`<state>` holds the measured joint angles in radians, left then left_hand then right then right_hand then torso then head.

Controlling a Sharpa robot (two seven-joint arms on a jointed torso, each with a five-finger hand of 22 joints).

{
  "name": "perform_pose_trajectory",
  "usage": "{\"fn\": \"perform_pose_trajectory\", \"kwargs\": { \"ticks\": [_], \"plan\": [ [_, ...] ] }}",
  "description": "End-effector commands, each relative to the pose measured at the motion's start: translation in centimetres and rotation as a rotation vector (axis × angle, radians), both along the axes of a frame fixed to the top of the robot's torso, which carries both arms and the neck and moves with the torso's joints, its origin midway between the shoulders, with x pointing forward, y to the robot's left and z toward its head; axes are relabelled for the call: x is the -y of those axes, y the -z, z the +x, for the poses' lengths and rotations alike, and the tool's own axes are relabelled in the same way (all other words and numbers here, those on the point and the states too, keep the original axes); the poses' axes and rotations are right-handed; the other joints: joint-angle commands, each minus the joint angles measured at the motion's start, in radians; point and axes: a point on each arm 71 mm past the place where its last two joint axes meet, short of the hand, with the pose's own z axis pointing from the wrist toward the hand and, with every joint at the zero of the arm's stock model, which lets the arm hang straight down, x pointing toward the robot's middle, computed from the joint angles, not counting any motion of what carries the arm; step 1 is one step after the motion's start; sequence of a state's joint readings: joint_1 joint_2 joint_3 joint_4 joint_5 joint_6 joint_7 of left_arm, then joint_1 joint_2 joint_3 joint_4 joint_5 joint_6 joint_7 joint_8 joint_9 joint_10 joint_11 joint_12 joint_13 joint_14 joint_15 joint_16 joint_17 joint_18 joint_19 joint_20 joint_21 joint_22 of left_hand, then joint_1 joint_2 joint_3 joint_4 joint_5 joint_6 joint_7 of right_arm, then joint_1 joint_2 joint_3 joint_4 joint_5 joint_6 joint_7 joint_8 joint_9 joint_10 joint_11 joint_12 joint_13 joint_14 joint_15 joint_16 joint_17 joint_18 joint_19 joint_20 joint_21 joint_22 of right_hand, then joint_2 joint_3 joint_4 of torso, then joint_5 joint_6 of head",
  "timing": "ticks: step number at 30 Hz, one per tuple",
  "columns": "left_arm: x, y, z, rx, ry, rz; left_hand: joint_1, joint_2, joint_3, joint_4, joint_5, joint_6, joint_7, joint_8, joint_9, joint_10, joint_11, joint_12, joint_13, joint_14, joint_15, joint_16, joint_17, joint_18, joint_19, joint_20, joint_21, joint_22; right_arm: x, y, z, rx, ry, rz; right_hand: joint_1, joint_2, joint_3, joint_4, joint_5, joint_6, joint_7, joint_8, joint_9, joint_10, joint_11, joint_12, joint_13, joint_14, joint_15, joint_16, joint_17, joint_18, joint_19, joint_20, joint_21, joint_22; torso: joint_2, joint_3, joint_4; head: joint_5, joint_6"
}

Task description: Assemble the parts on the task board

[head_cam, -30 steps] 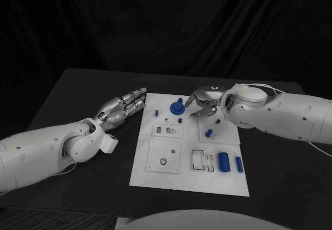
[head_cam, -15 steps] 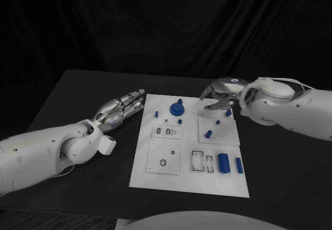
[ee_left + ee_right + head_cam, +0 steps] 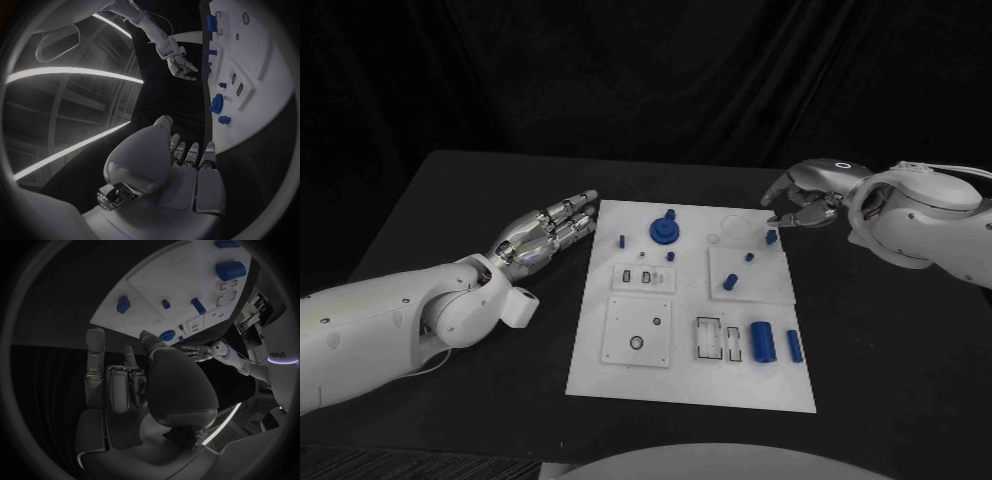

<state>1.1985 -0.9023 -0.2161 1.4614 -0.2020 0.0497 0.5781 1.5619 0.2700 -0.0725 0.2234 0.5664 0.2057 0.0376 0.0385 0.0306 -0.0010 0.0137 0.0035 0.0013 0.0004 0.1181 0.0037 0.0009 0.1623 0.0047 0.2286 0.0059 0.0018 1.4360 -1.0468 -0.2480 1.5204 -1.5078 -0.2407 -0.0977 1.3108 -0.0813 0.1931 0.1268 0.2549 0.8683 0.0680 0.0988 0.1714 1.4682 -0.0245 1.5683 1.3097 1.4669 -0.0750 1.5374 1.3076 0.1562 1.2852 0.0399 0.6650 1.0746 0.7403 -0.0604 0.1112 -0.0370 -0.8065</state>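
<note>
**Board part-filled, both hands off it**

Nearest the right hand [image 3: 808, 200], fingers curled on nothing I can see, a small blue peg [image 3: 772, 237] stands on the task board [image 3: 689, 375]. Beyond it sits the round blue part [image 3: 666, 231]. Nearer the robot, cylinders [image 3: 763, 340] lie loose, apparently unplaced. The left hand [image 3: 548, 232] hovers, fingers extended, beside the board above the desk [image 3: 473, 190].

This looks like a robot lab or test room. A black table [image 3: 473, 200] stands in front of a black curtain [image 3: 646, 70] that hangs behind it like a dark wall. On the table lies a white task board [image 3: 689, 370] with small blue parts [image 3: 764, 340] set out in tidy spots, like a test kit. Long bright light strips [image 3: 69, 72] run across a high ceiling with beams, as in a big work hall.
</note>
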Motion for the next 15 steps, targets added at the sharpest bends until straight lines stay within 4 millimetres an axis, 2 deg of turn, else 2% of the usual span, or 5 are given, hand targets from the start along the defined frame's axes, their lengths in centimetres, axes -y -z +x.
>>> {"fn": "perform_pose_trajectory", "kwargs": {
  "ticks": [1, 5, 8, 12, 15],
  "plan": [
    [0.1, -0.1, -0.1, 0.007, 0.005, -0.011, -0.009, -0.004, 0.004, -0.002, 0.005, 0.002, 0.005, 0.005, 0.001, 0.001, 0.005, -0.004, -0.001, 0.000, 0.005, -0.004, -0.001, 0.017, -0.002, 0.008, -0.004, 0.000, 1.0, 0.7, -0.2, -0.010, 0.053, -0.013, 0.003, -0.010, -0.006, -0.001, 0.003, -0.009, 0.005, -0.006, 0.002, 0.103, 0.008, 0.003, 0.261, 0.093, 0.002, 0.001, 0.228, -0.001, 0.009, -0.001, 0.004, 0.002, -0.002, -0.0003, -0.0045, 0.004, -0.004],
    [0.1, -0.1, -0.1, 0.007, 0.004, -0.010, -0.014, -0.004, 0.004, 0.002, -0.001, 0.002, 0.006, 0.006, 0.001, 0.001, 0.006, -0.004, -0.001, 0.000, 0.006, -0.004, -0.001, 0.017, -0.002, 0.009, -0.004, 0.000, 1.7, 1.4, -0.3, -0.018, 0.076, -0.016, -0.005, -0.013, -0.015, 0.006, -0.021, -0.017, 0.008, -0.010, 0.009, 0.103, 0.011, 0.003, 0.261, 0.093, 0.004, 0.000, 0.228, -0.001, 0.010, 0.001, 0.002, 0.005, -0.002, 0.0000, -0.0053, 0.008, -0.002],
    [0.1, -0.1, -0.1, 0.008, 0.004, -0.011, -0.014, -0.004, 0.004, 0.002, -0.001, 0.002, 0.006, 0.006, 0.001, 0.001, 0.006, -0.004, -0.001, 0.000, 0.006, -0.004, -0.001, 0.017, -0.002, 0.009, -0.004, 0.000, 2.0, 1.7, -0.3, -0.023, 0.083, -0.018, -0.018, -0.021, -0.036, 0.027, -0.097, -0.031, 0.011, -0.016, 0.027, 0.103, 0.014, 0.003, 0.261, 0.093, 0.006, -0.001, 0.227, 0.000, 0.012, 0.003, -0.004, 0.009, -0.002, 0.0014, -0.0032, 0.005, 0.001],
    [0.1, 0.0, -0.1, 0.007, 0.006, -0.012, -0.014, -0.004, 0.004, 0.002, -0.001, 0.002, 0.006, 0.006, 0.001, 0.001, 0.006, -0.004, -0.001, 0.000, 0.006, -0.004, -0.001, 0.017, -0.002, 0.009, -0.004, 0.000, 2.0, 2.0, -0.4, -0.031, 0.084, -0.020, -0.024, -0.033, -0.055, 0.053, -0.152, -0.043, 0.011, -0.019, 0.048, 0.103, 0.014, 0.003, 0.261, 0.092, 0.007, -0.003, 0.225, 0.000, 0.013, 0.004, -0.012, 0.012, -0.001, 0.0012, 0.0016, 0.001, 0.001],
    [0.1, 0.0, -0.1, 0.007, 0.006, -0.012, -0.014, -0.004, 0.004, 0.002, -0.001, 0.002, 0.006, 0.006, 0.001, 0.001, 0.006, -0.004, -0.001, 0.000, 0.006, -0.004, -0.001, 0.017, -0.002, 0.009, -0.004, 0.000, 1.9, 2.2, -0.4, -0.038, 0.084, -0.022, -0.025, -0.036, -0.058, 0.057, -0.158, -0.046, 0.011, -0.019, 0.052, 0.103, 0.014, 0.003, 0.261, 0.092, 0.007, -0.003, 0.225, 0.000, 0.013, 0.004, -0.014, 0.013, -0.001, 0.0001, -0.0010, 0.002, -0.002]
  ]
}}
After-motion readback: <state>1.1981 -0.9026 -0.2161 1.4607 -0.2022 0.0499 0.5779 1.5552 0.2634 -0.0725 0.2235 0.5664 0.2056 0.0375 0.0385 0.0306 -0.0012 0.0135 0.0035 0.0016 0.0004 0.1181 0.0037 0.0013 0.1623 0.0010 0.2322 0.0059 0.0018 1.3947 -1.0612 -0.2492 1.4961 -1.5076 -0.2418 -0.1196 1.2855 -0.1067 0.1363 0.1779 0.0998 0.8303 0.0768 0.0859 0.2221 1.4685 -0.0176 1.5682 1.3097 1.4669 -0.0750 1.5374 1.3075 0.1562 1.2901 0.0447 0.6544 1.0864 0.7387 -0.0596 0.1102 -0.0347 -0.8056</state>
